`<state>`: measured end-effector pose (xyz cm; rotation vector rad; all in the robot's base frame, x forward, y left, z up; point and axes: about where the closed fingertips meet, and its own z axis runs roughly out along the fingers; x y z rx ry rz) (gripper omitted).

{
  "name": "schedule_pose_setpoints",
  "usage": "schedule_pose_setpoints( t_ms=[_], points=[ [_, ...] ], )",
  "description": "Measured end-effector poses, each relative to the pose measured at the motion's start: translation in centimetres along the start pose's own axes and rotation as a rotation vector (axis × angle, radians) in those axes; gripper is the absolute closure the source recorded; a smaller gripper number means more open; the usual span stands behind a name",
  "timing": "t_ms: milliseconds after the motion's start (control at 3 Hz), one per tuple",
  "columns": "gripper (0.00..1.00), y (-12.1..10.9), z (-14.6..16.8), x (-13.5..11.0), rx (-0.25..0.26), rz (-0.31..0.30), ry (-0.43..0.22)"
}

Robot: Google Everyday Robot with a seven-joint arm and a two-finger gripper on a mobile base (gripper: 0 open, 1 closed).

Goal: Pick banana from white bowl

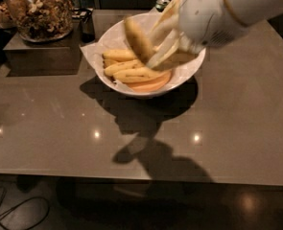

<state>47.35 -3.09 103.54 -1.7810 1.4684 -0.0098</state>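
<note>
The white bowl, wide and lined with crinkled white paper, stands on the grey-brown table at the back centre. Several yellow bananas lie in it, with an orange fruit at its front. My gripper reaches in from the upper right, above the bowl's middle. It is shut on one banana, which hangs tilted and lifted clear of the others. The white wrist hides the bowl's right rim.
A glass jar of brown snacks stands on a dark box at the back left. A small dark object stands between the box and the bowl. A can sits behind the bowl. The table's front edge runs along the bottom.
</note>
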Motion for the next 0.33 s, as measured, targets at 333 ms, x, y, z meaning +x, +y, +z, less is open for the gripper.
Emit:
schedule_pose_setpoints(
  t_ms=[333],
  points=[
    [1.00,2.35,0.78,1.51,-0.021,0.037,0.027]
  ],
)
